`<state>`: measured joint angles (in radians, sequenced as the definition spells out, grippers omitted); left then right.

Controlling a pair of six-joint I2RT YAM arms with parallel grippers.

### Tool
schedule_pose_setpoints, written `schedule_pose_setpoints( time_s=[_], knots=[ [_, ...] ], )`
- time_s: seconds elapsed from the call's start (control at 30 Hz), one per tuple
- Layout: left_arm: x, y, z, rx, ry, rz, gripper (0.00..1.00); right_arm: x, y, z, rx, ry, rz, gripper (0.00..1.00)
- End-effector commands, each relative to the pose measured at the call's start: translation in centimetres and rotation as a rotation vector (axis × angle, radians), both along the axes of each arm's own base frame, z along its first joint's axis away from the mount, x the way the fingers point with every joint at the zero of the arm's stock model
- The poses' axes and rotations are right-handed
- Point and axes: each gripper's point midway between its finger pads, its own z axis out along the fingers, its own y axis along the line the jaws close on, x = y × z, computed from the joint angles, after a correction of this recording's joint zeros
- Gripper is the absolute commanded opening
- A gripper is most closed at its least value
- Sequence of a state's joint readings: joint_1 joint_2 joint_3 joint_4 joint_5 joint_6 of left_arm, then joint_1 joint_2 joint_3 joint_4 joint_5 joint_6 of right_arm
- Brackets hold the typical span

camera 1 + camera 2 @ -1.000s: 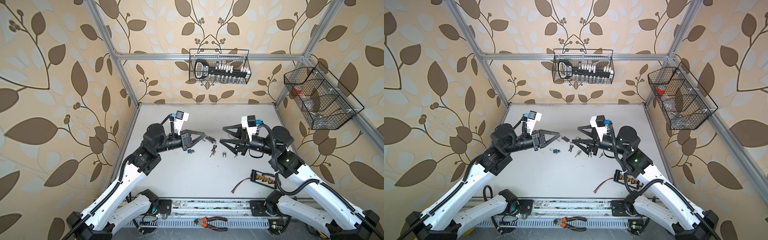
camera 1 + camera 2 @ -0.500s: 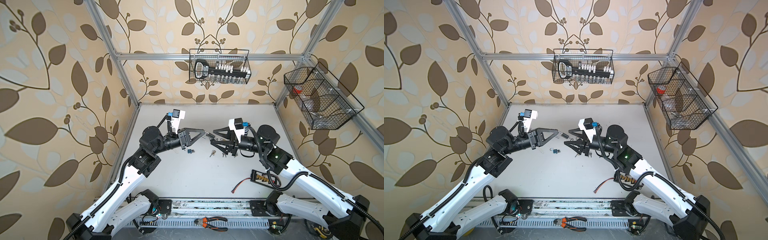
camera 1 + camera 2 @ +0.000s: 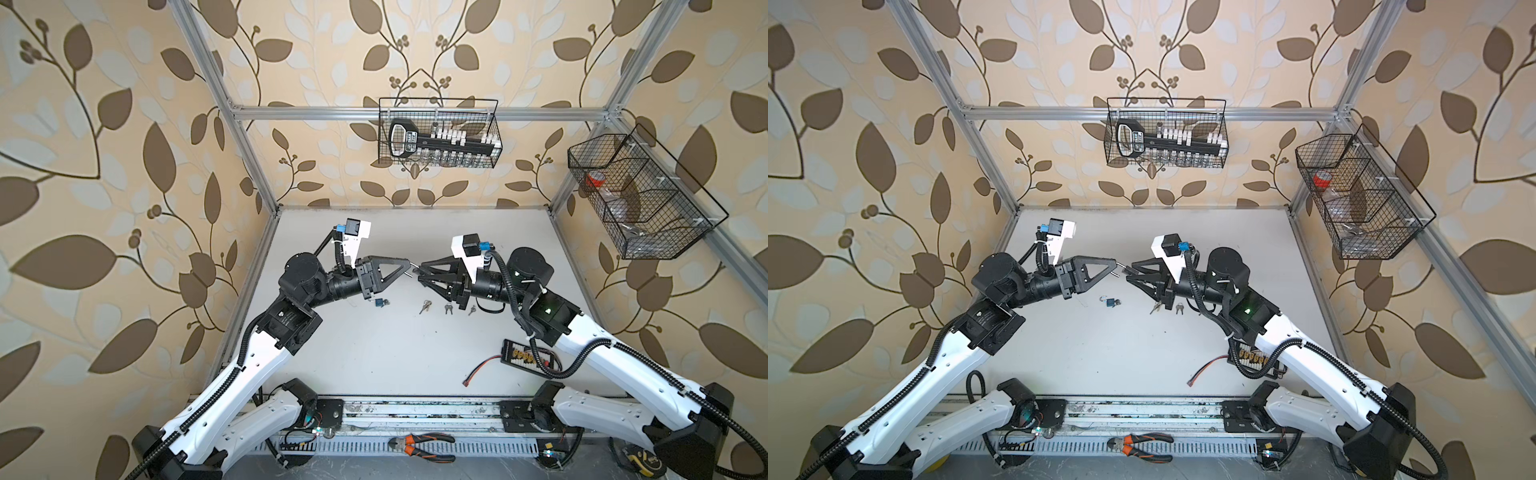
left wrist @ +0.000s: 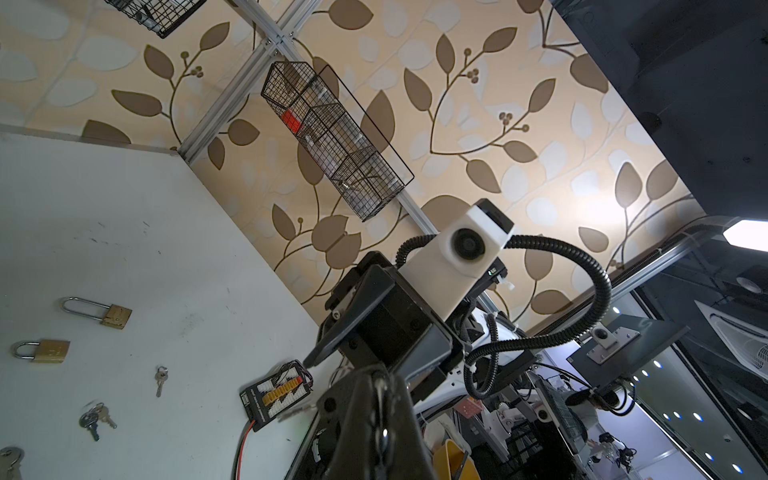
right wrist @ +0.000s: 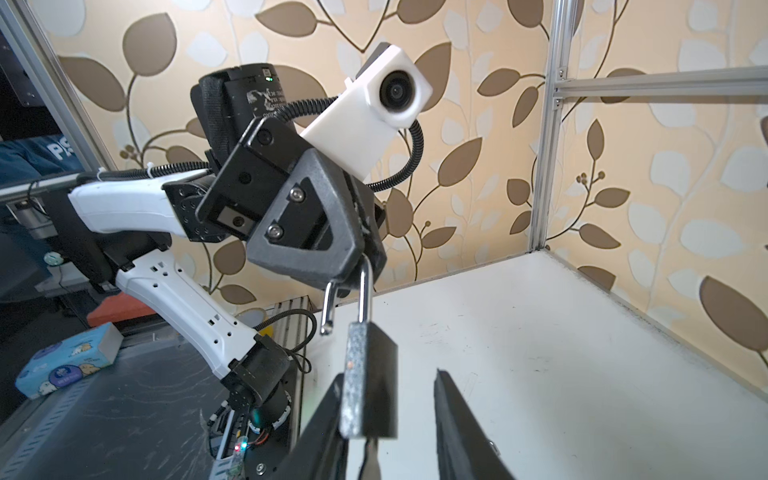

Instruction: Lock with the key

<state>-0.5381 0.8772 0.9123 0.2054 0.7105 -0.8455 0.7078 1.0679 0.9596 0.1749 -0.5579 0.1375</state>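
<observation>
A speckled grey padlock (image 5: 368, 382) is clamped (by its steel shackle (image 5: 365, 291)) in the left end effector (image 5: 360, 264). The right end effector (image 5: 388, 380) is spread.

White table (image 3: 374, 353) with blue padlock (image 3: 380, 302), keys (image 3: 424, 306), black connector board (image 3: 525, 358)

Grey padlock (image 5: 368, 378), shackle open, hangs from left gripper (image 5: 360, 262); keys (image 3: 424, 306) flat on table (image 3: 374, 357).

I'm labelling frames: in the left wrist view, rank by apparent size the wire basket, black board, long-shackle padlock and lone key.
1. wire basket
2. black board
3. long-shackle padlock
4. lone key
The board only narrowly outsizes the padlock.
</observation>
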Motion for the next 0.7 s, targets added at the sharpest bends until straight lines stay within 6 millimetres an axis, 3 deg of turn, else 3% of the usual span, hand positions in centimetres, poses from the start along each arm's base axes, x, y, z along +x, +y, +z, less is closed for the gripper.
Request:
schedule_pose_setpoints(
  time_s=[0.0, 0.17, 0.27, 0.53, 0.67],
  knots=[
    [-1.3, 0.4, 2.1, -0.043, -0.079, -0.011, 0.0, -0.4, 0.0, 1.6, 0.02, -0.023, 0.015, 0.28],
    [-1.5, 0.9, 2.4, 0.002, -0.104, 0.019, 0.0, -0.9, -0.4, 2.1, 0.029, -0.008, 0.014, 0.14],
    [-1.6, 1.1, 2.7, 0.039, -0.132, 0.037, 0.0, -1.7, -0.3, 2.7, 0.043, 0.013, 0.057, 0.0],
    [-1.9, 1.4, 3.9, 0.135, -0.239, 0.056, 0.0, -4.2, 0.7, 5.1, 0.067, 0.155, 0.27, 0.0],
    [-2.5, 1.2, 5.2, 0.151, -0.303, 0.025, 0.0, -5.1, -0.1, 6.3, 0.087, 0.201, 0.36, 0.0]
  ],
)
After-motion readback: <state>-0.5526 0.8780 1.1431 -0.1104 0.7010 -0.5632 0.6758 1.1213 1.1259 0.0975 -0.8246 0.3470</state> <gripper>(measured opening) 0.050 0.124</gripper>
